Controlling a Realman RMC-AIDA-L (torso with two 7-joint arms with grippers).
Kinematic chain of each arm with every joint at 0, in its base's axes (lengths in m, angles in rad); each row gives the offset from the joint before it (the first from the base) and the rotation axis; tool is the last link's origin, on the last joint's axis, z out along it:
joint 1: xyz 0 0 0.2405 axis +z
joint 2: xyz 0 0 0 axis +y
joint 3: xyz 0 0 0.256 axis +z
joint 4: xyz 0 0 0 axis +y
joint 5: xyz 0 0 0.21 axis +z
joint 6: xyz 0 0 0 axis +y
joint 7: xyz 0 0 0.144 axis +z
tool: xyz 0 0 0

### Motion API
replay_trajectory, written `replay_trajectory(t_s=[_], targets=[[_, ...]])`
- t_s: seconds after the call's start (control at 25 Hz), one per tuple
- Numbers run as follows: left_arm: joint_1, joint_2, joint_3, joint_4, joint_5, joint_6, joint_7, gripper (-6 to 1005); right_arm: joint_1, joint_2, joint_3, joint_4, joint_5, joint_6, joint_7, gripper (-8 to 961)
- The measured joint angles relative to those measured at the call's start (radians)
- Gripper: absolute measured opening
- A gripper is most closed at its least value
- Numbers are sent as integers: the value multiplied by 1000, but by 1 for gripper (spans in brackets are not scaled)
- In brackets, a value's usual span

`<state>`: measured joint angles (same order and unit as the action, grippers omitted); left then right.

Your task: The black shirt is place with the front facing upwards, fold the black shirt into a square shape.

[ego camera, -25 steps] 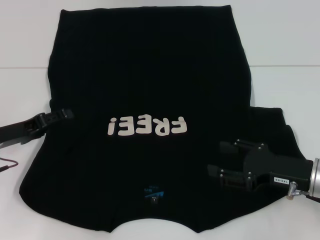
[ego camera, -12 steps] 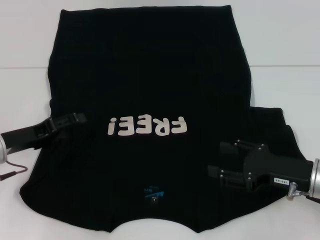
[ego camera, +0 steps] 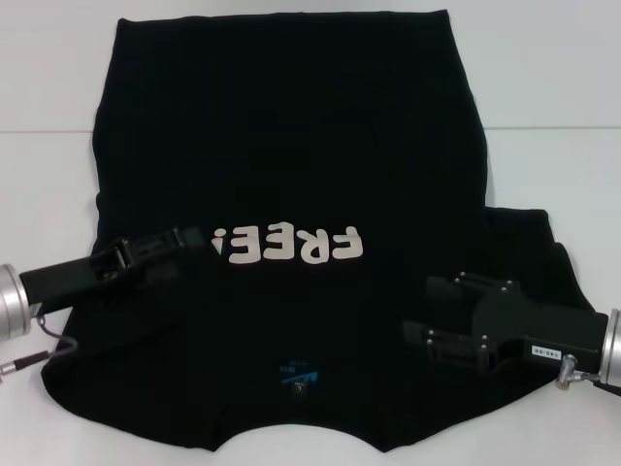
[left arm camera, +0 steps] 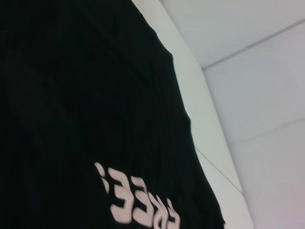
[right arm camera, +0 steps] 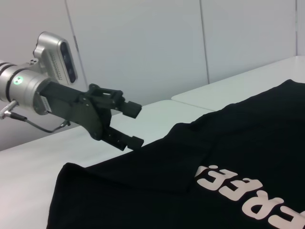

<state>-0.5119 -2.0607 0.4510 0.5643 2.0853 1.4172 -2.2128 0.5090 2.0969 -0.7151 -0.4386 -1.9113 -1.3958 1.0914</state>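
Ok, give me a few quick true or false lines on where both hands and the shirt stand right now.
1. The black shirt lies front up, its FREE! lettering showing. True.
2. The left hand is shut on a sleeve. False: its fingers are open and hold nothing.
3. The right hand is above the shirt, fingers open. True.
4. The shirt is already folded into a square. False: its body lies spread out on the white table.
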Motion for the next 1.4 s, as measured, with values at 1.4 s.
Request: replay_trajectory(t_s=[1.4], targets=[[148,-94,10,118,-37,364,1081,882,210,-96,109,-583,-830,-56,1480,792]])
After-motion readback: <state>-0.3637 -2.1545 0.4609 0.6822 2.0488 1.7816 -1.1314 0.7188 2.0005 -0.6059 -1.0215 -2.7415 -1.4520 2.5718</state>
